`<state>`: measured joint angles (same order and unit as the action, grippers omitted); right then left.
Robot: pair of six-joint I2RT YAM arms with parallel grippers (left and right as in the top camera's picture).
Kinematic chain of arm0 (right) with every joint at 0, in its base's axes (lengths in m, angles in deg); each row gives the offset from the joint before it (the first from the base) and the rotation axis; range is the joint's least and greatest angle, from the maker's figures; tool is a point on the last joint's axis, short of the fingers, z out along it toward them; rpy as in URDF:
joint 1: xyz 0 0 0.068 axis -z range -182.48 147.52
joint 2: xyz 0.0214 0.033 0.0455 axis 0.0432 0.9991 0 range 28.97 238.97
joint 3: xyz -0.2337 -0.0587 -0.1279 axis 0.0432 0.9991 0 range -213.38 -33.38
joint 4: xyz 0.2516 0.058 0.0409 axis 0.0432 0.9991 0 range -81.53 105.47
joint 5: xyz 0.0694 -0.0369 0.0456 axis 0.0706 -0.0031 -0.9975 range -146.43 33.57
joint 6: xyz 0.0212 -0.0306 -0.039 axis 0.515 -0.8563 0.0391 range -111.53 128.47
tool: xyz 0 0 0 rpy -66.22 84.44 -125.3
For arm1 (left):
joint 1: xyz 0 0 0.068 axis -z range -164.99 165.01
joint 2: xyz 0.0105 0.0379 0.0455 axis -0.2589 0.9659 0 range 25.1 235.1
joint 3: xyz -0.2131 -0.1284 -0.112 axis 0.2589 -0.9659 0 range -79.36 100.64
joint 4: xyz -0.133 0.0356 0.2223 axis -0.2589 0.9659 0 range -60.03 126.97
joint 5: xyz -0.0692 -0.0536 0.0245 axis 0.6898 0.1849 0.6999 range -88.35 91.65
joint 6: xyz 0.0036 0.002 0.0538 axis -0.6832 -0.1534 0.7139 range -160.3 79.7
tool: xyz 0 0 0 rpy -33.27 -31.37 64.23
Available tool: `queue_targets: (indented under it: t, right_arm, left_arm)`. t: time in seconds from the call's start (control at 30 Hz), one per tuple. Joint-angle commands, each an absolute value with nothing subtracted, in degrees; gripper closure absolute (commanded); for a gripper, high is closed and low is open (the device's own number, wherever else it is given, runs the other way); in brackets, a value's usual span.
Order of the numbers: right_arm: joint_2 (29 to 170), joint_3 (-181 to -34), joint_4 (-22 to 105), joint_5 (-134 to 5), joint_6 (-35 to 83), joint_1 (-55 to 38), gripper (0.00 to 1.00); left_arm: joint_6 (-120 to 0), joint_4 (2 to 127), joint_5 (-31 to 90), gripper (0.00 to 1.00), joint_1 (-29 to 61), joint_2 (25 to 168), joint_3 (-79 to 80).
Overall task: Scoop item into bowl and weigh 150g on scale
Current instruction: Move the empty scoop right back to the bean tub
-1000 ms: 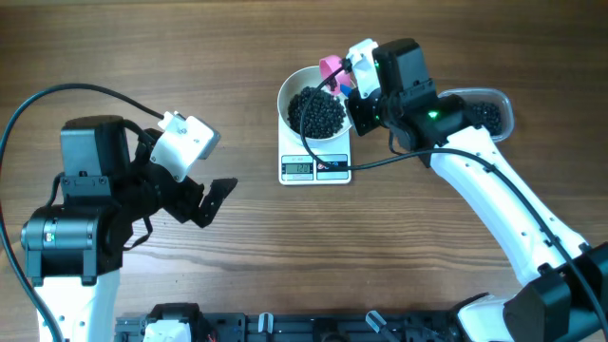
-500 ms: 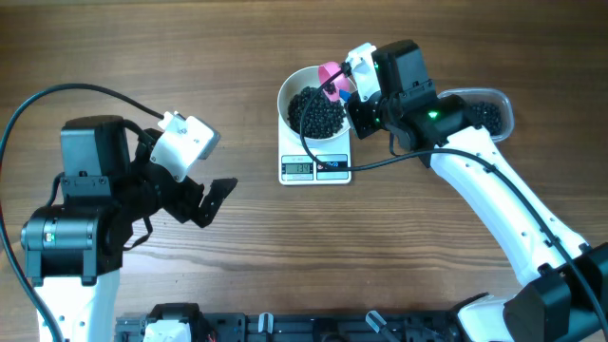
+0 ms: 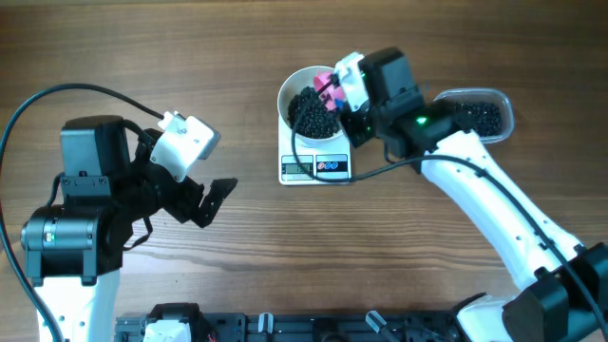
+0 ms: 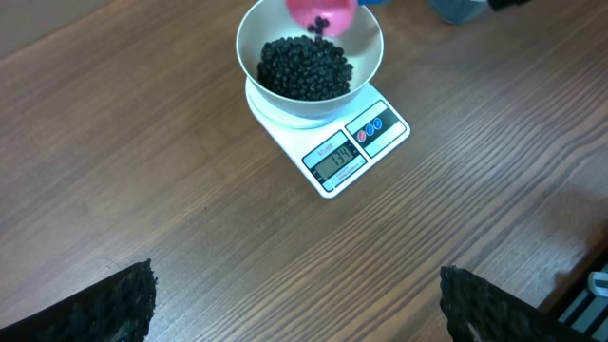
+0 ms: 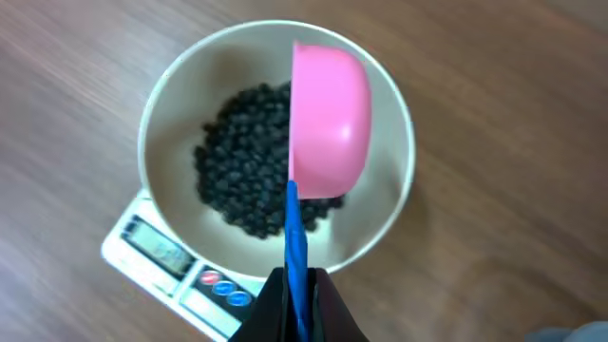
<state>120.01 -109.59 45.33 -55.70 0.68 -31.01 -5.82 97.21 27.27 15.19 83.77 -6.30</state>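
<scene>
The white bowl [image 3: 288, 92] stands on the small white scale [image 3: 328, 167] and holds a dark heap of the item [image 3: 312, 112]. My right gripper [image 3: 348, 91] is shut on the blue handle of a pink scoop [image 3: 326, 80]. The scoop hangs over the bowl's far right side. In the right wrist view the scoop [image 5: 330, 119] is turned on its side above the item [image 5: 237, 166], with the gripper [image 5: 299, 285] at the bowl's [image 5: 169, 195] near rim. My left gripper [image 4: 294, 313] is open over bare wood, well short of the scale [image 4: 351, 152].
A clear plastic tub [image 3: 508, 109] with more black pellets [image 3: 484, 119] lies right of the scale, partly under my right arm. My left arm fills the table's left side. A black rail runs along the front edge.
My right gripper has moved slightly toward the front, carrying the pink scoop further over the bowl. The left arm has not moved.
</scene>
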Motion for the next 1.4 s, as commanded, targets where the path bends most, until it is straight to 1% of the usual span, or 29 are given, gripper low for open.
queue_targets:
  t: [0.0, 0.07, 0.13, 0.23, 0.3, 0.37, 0.4, 0.53, 0.63, 0.7, 0.8, 0.9, 1.0, 1.1, 1.23, 1.37]
  right_arm:
    - [118.41, -109.5, 43.61, -50.08, -1.9, -31.47, 0.96]
    - [118.41, -109.5, 44.13, -51.15, -2.1, -31.56, 0.96]
    - [118.41, -109.5, 43.8, -46.8, -2.03, -31.56, 0.96]
    - [118.41, -109.5, 43.37, -52.2, -2.16, -32.26, 0.96]
    - [118.41, -109.5, 43.61, -49.97, -3.45, -32.43, 0.96]
    - [118.35, -109.5, 42.27, -46.19, -2.05, -32.41, 0.96]
    - [118.07, -109.5, 40.79, -45.95, -0.11, -32.43, 0.96]
    - [114.7, -109.5, 39.59, -44.03, -0.13, -31.6, 0.96]
    - [110.72, -109.5, 41.25, -38.43, -0.26, -28.5, 0.96]
    - [107.14, -109.5, 45.53, -34.5, -0.59, -23.87, 0.96]
    - [104.25, -109.5, 51.61, -33.75, -0.87, -16.74, 0.96]
    - [103.84, -109.5, 57.99, -33.78, -4.41, -8.81, 0.96]
    - [105.76, -109.5, 59.87, -33.8, -5.13, -3.39, 0.96]
    - [108.64, -109.5, 60.22, -35.48, -5.31, -1.27, 0.96]
    - [114.37, -109.5, 60.37, -41.16, -8.04, -1.27, 0.96]
    - [120.58, -109.5, 60.15, -41.58, -7.98, -1.27, 0.96]
  left_arm:
    - [-4.71, 97.1, 28.39, 0.0, 14.78, 83.99, -5.43]
    - [-4.71, 97.1, 28.39, 0.0, 14.78, 83.99, -5.43]
    - [-4.71, 97.1, 28.39, 0.0, 14.78, 83.99, -5.43]
    - [-4.71, 97.1, 28.39, 0.0, 14.78, 83.99, -5.43]
    - [-4.71, 97.1, 28.39, 0.0, 14.78, 83.99, -5.43]
    - [-4.71, 97.1, 28.39, 0.0, 14.78, 83.99, -5.43]
    - [-4.71, 97.1, 28.39, 0.0, 14.78, 83.99, -5.43]
    - [-4.71, 97.1, 28.39, 0.0, 14.78, 83.99, -5.43]
    - [-4.71, 97.1, 28.39, 0.0, 14.78, 83.99, -5.43]
    - [-4.71, 97.1, 28.39, 0.0, 14.78, 83.99, -5.43]
    - [-4.71, 97.1, 28.39, 0.0, 14.78, 83.99, -5.43]
    - [-4.71, 97.1, 28.39, 0.0, 14.78, 83.99, -5.43]
    - [-4.71, 97.1, 28.39, 0.0, 14.78, 83.99, -5.43]
    - [-4.71, 97.1, 28.39, 0.0, 14.78, 83.99, -5.43]
    - [-4.71, 97.1, 28.39, 0.0, 14.78, 83.99, -5.43]
    - [-4.71, 97.1, 28.39, 0.0, 14.78, 83.99, -5.43]
